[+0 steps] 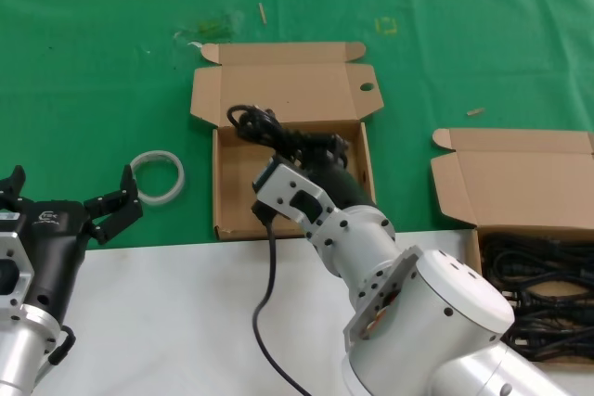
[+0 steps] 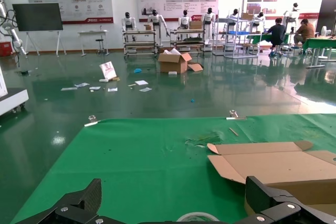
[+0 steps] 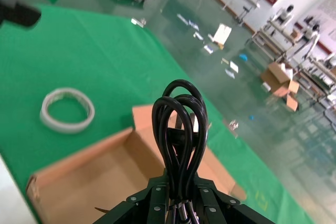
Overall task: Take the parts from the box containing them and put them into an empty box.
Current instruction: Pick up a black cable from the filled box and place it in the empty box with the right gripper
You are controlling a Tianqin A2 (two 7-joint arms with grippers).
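My right gripper (image 1: pixel 311 147) is shut on a looped black cable bundle (image 1: pixel 257 123) and holds it above the back part of the empty box (image 1: pixel 239 194), the carton whose lid tab has a round hole. In the right wrist view the cable loops (image 3: pixel 181 124) stick out from between the closed fingers (image 3: pixel 157 203), with the bare floor of the empty box (image 3: pixel 100 177) below. The box containing the parts (image 1: pixel 520 178) stands at the right, with several black cables (image 1: pixel 538 275) inside. My left gripper (image 1: pixel 72 187) waits open at the lower left, holding nothing.
A white ring (image 1: pixel 158 176) lies on the green cloth between the left gripper and the empty box; it also shows as the white ring (image 2: pixel 197 216) just beyond the left gripper (image 2: pixel 175 192). The white table edge runs along the front. A black cable hangs under the right arm.
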